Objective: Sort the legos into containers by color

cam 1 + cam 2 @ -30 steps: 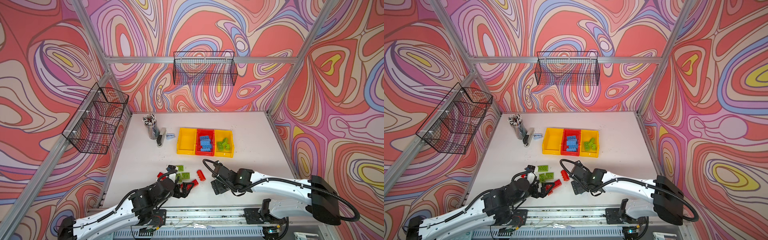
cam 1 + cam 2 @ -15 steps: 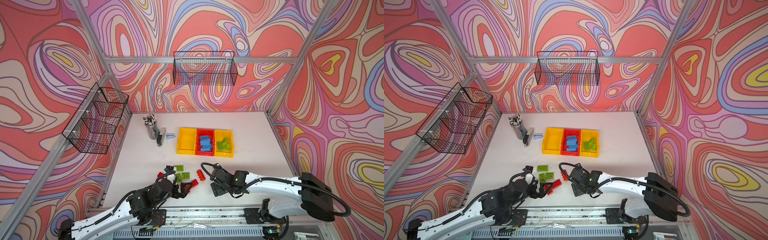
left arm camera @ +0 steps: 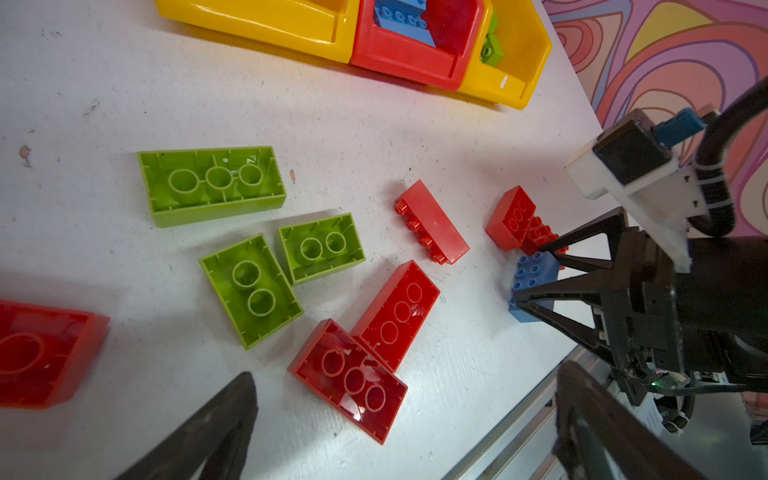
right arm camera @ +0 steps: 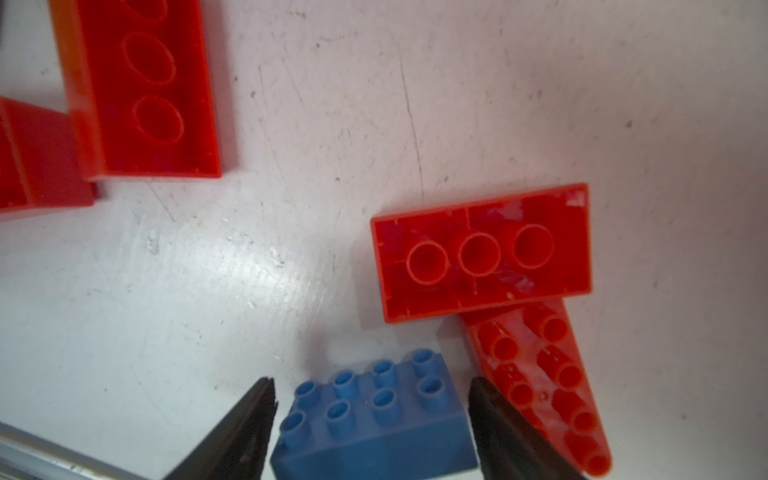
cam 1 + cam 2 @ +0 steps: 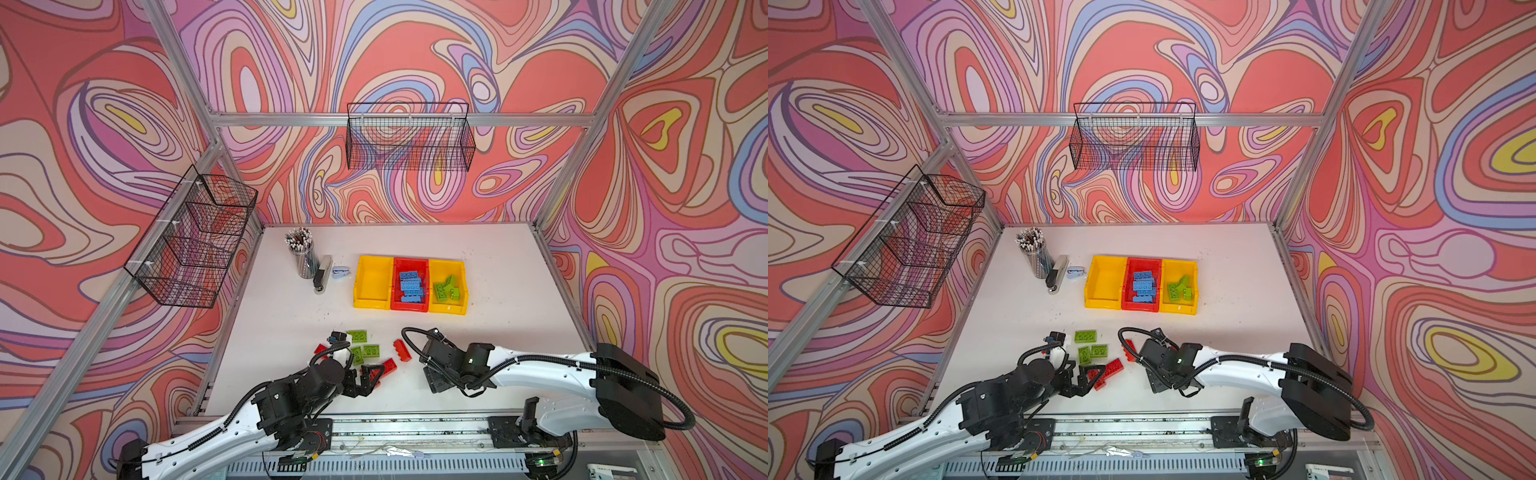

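The containers stand in a row: a left yellow bin (image 5: 372, 291) with nothing showing inside, a red bin (image 5: 411, 262) holding blue legos (image 5: 410, 284), and a right yellow bin (image 5: 449, 306) holding green legos (image 5: 446, 289). Loose green legos (image 5: 357, 336) and red legos (image 5: 401, 350) lie near the table's front. My right gripper (image 4: 372, 386) is open and straddles a blue lego (image 4: 374, 428), with a thin gap on each side. Two red legos (image 4: 484, 249) lie just beyond that blue one. My left gripper (image 3: 405, 378) stands wide open above an upturned red lego (image 3: 349, 380).
A cup of pens (image 5: 302, 257), a stapler (image 5: 322, 274) and a small blue item (image 5: 340, 273) sit left of the bins. Black wire baskets (image 5: 409, 137) hang on the back and left walls. The table's front rail (image 5: 415, 424) runs close behind both grippers.
The right arm has shifted a little leftward and settled over the blue lego. The left arm has hardly moved.
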{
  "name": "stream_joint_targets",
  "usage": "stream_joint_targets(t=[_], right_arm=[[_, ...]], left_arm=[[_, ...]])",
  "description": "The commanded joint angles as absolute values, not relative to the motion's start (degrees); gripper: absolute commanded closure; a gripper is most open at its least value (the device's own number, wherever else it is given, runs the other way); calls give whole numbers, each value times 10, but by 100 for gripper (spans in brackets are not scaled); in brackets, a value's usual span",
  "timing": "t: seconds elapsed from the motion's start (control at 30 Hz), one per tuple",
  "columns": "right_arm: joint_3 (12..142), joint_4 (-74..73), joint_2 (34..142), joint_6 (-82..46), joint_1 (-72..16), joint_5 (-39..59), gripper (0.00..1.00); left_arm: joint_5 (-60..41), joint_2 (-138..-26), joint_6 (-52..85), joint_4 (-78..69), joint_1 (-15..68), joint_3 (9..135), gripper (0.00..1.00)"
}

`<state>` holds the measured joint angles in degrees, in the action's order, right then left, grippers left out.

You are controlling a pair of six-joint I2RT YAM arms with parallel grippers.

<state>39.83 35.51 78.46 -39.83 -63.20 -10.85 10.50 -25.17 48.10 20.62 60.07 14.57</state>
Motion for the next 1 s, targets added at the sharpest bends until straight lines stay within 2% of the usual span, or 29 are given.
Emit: stream_joint_targets(t=[0.0,0.4,0.57,0.83,0.97], right_arm=[[394,367,769,-412,-635,-109,23],[392,353,787,-411,-635,-97,32],[393,352,792,-410,-636,-96,27],[390,347,800,-410,-636,-88,27],[385,345,797,-413,-636,-82,23]], left_arm=[[119,-244,484,224,605,142,0],[119,-237,484,233,605,143,0],[125,-228,483,240,605,142,0],[123,-229,483,238,604,141,0],[123,-228,484,238,605,138,0]])
